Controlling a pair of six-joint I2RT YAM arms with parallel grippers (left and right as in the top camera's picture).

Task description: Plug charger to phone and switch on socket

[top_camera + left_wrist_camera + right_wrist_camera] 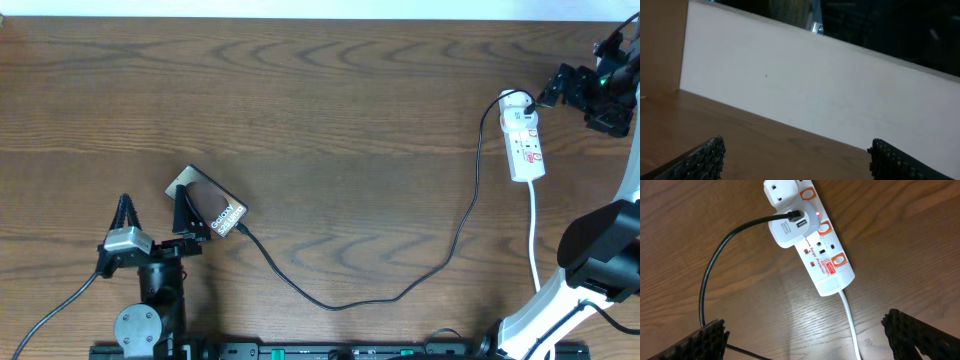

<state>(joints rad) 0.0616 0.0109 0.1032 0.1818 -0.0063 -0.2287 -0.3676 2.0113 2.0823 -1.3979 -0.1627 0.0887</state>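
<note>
Right gripper [805, 326] hangs above the desk [320, 100] with its jaws spread wide and nothing between them. Straight ahead of it, at 12 o'clock in the wrist view, lies the socket [829, 255]. The socket's own white cord [850, 322] trails back toward 6 o'clock between the fingers.

The charger's white plug [789, 230] sits in the socket, with the black cable leaving it toward 9 o'clock. Just beside the plug, at its 1 o'clock, a small red light [818, 213] glows. I take that to mean the switch is already on.

From above, the socket is at 2 o'clock on the desk. The charger [400, 295] sweeps from it down toward 6 o'clock and on to the phone [212, 207], at 8 o'clock on the desk. Its connector tip [243, 230] meets the phone's 4 o'clock end and looks seated, though it is too small to be sure.

Left gripper [796, 159] is also wide and empty, and its camera sees only the desk and a pale wall [815, 90]. One of its fingers [185, 215] overlaps the phone's 9 o'clock edge in the overhead view, but is high above it, not touching.

Both steps look done, so little seems left beyond checking the connector and drawing the arms clear.
</note>
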